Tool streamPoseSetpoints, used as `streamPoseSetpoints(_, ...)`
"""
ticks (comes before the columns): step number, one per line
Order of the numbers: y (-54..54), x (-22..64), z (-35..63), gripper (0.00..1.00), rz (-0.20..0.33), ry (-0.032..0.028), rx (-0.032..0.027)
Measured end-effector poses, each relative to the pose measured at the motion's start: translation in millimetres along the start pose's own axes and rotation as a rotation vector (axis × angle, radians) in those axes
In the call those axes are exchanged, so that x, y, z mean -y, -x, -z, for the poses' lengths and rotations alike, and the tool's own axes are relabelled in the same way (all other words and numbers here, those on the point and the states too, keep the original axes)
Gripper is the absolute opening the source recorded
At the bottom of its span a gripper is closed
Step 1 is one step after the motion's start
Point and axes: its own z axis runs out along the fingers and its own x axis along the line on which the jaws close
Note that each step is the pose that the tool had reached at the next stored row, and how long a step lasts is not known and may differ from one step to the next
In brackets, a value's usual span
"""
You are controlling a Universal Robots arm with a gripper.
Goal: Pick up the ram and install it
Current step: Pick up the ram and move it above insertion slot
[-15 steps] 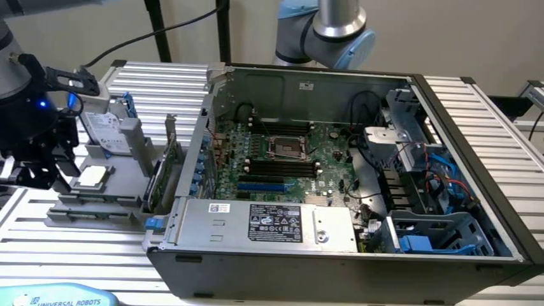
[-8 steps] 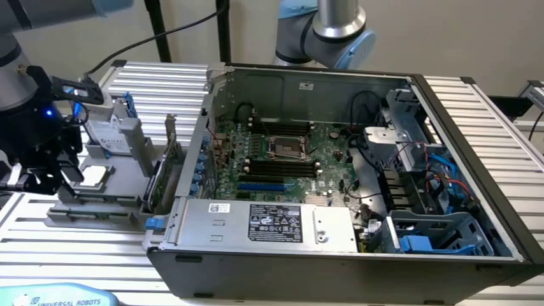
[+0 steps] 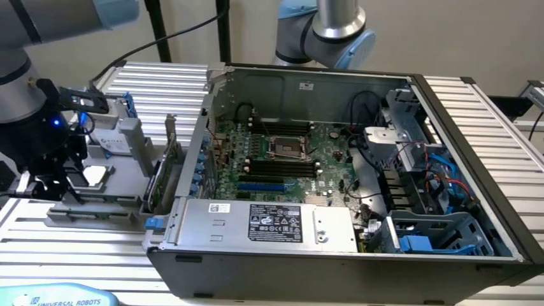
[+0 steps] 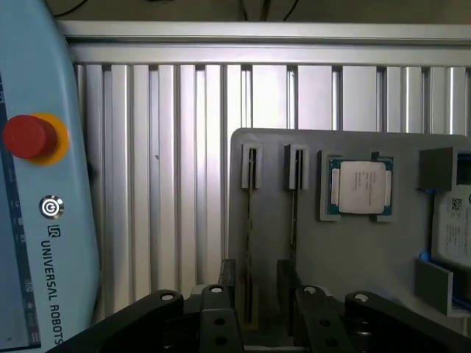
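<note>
The hand (image 4: 256,278) is held spread open low over a grey holder tray (image 4: 353,250) on the ribbed tabletop (image 4: 162,191). Its fingers (image 4: 228,276) are set either side of the ram (image 4: 250,220) — a thin stick seen edge-on, stood in a slot and not clamped. A second stick (image 4: 293,213) is slotted just beside it, and a processor (image 4: 360,187) is seated near. The open computer case (image 3: 297,80) is seen apart — toward the exterior view's right.

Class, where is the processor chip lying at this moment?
The processor chip lies on the grey tray at the exterior view's left, outside the computer case, beside two ram sticks.
</note>
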Motion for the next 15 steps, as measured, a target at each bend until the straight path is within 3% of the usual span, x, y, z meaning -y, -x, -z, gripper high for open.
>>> streamPoseSetpoints(15, -2.3, 3.9, -27.0, 0.36, 0.000, 0.0000, 0.0000)
